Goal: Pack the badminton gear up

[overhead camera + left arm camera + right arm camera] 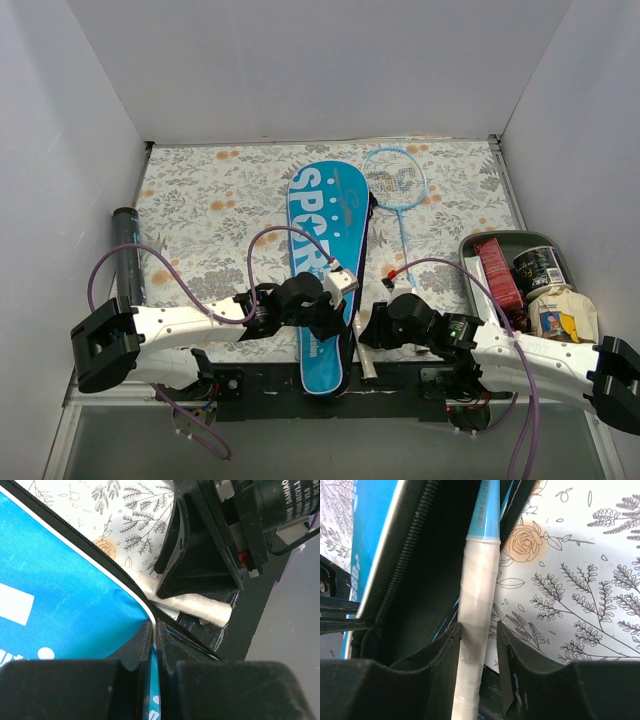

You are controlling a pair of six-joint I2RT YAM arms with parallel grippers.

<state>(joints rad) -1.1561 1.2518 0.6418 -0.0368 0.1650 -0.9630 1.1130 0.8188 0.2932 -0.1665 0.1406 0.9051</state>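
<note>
Your left gripper (154, 642) is pinched tight on the right edge of the blue SPORT cover (322, 225), which lies lengthwise at the middle of the floral cloth (220, 190). Your right gripper (479, 645) straddles the white handle (479, 590) of 1 racket whose shaft runs into the cover's unzipped right side. Its fingers stand slightly apart, not clamped. The 2nd racket (397, 185) lies just right of the cover, toward the far end. The black tube (127, 255) lies at the left edge.
</note>
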